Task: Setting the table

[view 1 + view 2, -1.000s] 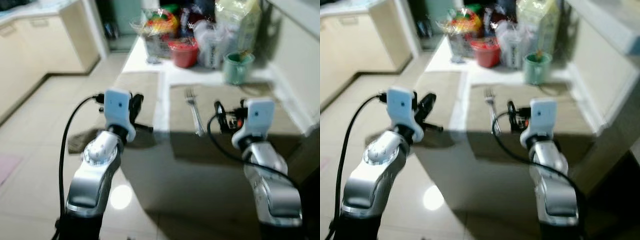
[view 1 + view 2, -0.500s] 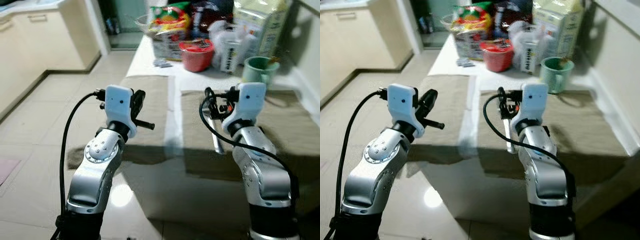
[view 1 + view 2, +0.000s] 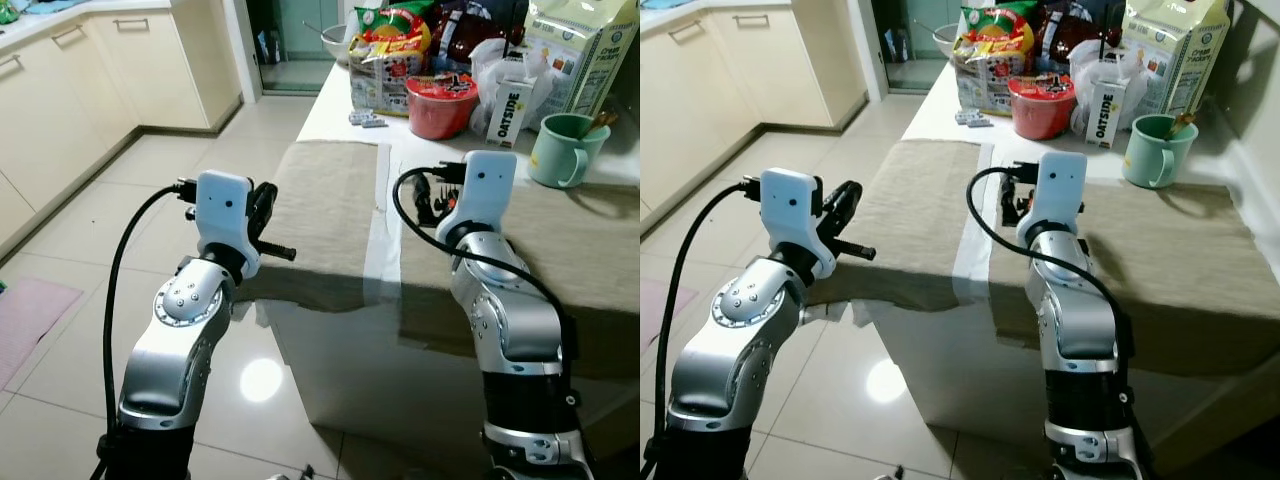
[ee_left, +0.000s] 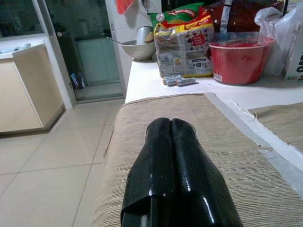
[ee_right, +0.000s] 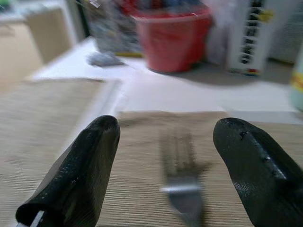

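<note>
Closer to the table now, the right gripper (image 5: 163, 168) spreads wide over the fork (image 5: 183, 189) to take it, while the left gripper (image 4: 171, 137) waits closed above its placemat (image 3: 325, 215).

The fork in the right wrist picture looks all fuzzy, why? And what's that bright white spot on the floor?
Right wrist view: the fork is blurred between the open black fingers; the red bowl behind is soft too. Left eye view: the spot is glare on the glossy floor tiles.

The small white carton (image 3: 507, 100) reads "OATSIDE"; the tall carton (image 3: 1173, 45) reads "Cream".
</note>
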Controlling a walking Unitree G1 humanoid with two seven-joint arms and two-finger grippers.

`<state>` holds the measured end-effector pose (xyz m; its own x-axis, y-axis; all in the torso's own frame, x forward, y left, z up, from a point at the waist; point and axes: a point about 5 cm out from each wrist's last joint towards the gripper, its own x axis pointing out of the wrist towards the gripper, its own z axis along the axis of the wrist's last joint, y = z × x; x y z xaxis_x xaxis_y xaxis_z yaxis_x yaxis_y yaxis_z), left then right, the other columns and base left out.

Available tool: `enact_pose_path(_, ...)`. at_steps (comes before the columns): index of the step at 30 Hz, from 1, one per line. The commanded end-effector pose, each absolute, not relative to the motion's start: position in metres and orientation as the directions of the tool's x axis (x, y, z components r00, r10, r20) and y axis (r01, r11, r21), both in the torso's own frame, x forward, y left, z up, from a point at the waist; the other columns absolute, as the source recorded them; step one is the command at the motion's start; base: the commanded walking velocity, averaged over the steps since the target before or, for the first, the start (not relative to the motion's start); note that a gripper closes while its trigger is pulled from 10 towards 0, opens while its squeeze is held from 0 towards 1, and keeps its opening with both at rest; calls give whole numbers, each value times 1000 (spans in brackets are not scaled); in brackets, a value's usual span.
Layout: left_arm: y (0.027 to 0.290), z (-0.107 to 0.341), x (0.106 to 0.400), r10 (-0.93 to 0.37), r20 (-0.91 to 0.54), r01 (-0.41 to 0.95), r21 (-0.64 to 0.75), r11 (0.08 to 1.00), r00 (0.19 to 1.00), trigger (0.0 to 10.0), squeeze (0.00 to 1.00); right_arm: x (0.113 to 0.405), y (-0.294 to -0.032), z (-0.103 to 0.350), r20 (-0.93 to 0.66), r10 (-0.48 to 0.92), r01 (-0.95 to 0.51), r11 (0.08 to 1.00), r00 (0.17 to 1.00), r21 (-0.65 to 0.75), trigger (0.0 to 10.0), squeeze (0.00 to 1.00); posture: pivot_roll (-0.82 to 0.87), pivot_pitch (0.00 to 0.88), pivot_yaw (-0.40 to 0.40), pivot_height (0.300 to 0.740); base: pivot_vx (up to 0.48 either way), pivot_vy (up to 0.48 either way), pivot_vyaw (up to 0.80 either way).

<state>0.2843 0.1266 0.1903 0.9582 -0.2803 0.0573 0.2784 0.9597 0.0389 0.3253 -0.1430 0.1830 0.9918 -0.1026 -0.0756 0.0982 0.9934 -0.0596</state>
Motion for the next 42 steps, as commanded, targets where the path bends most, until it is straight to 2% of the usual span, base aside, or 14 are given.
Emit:
enact_pose_path(1,128,190,282,-287,47,285,41,958,957,10000,0,329,-141,191,-47,-126,120,987,991,-105,10000,0,-201,60,133,740,0,0,0)
enact_pose_path(5,127,191,284,-286,47,284,33,958,957,10000,0,329,-145,183,-89,-139,121,976,986,-181,10000,0,-212,63,129,740,0,0,0)
enact_pose_path(9,127,191,284,-286,46,285,30,958,957,10000,0,328,-147,174,-140,-148,119,974,979,-195,10000,0,-214,66,128,740,0,0,0)
enact_pose_path(18,127,195,282,-291,50,289,38,957,955,10000,0,319,-147,160,-243,-173,140,979,955,-147,10000,0,-208,72,126,740,0,0,0)
enact_pose_path(35,126,197,280,-291,46,290,33,957,956,10000,0,304,-140,142,-321,-147,103,983,935,-150,10000,0,-209,78,123,740,0,0,0)
enact_pose_path(36,126,197,280,-290,46,289,33,957,956,10000,0,304,-140,142,-322,-146,102,983,935,-150,4078,0,-206,79,122,740,0,0,0)
enact_pose_path(37,126,197,280,-289,45,288,31,957,956,10000,0,305,-139,142,-324,-142,98,984,935,-149,0,0,-206,79,122,740,0,0,0)
enact_pose_path(42,126,197,280,-286,45,284,29,958,957,10000,0,305,-139,140,-335,-136,91,985,932,-147,0,0,-203,81,120,740,0,0,0)
